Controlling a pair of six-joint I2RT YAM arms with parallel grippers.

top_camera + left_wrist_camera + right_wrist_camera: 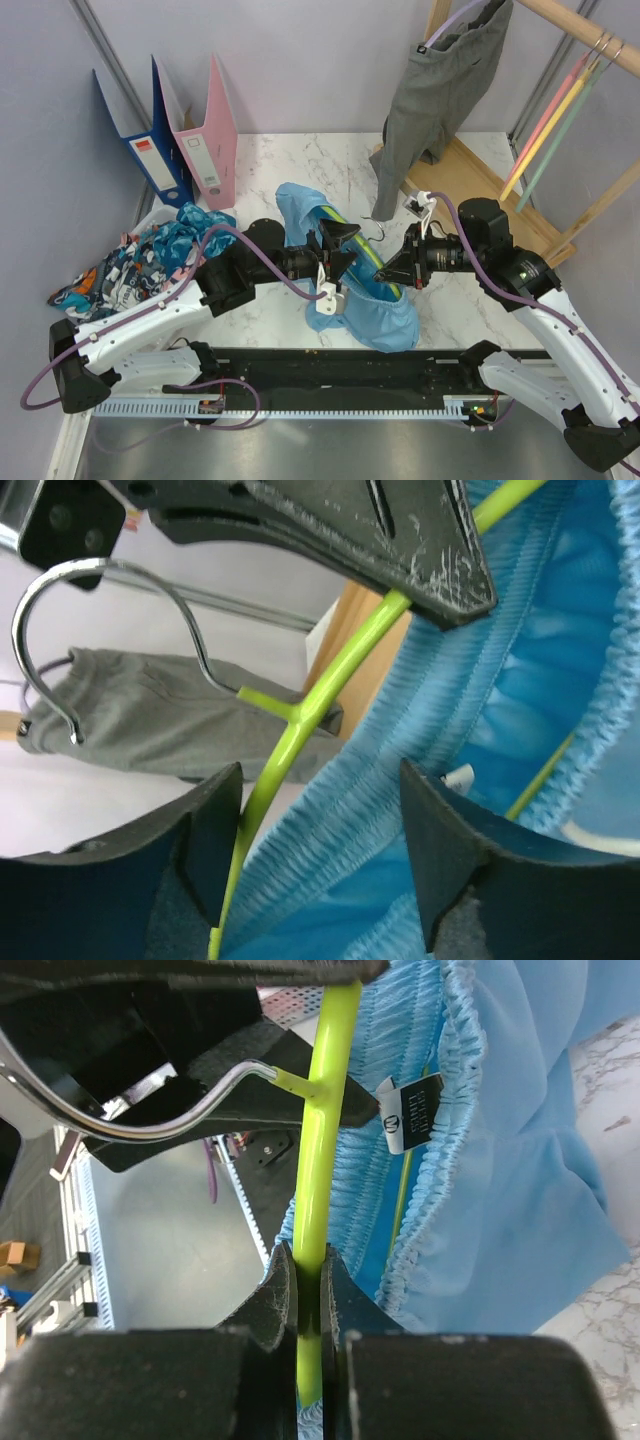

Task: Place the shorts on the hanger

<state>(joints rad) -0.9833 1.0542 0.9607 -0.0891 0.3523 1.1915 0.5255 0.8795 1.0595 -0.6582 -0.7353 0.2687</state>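
Note:
The light blue shorts [375, 305] hang over the lime green hanger [340, 218] in the middle of the table, waistband bunched around its bar. My right gripper [309, 1260] is shut on the hanger's green bar [330, 1090] just below the metal hook [150, 1125]. The shorts [520, 1190] drape to its right, with a small label [412, 1112] showing. My left gripper [320, 780] is open, its jaws standing on either side of the green bar [330, 685] and the ribbed waistband [520, 710], gripping neither. From above, the left gripper [345, 250] faces the right gripper [397, 275] across the hanger.
A grey garment [440, 90] hangs from a wooden rack at the back right, beside pink and yellow hangers [550, 125]. Blue and pink binders [185, 130] stand at the back left. A pile of patterned clothes [140, 265] lies on the left.

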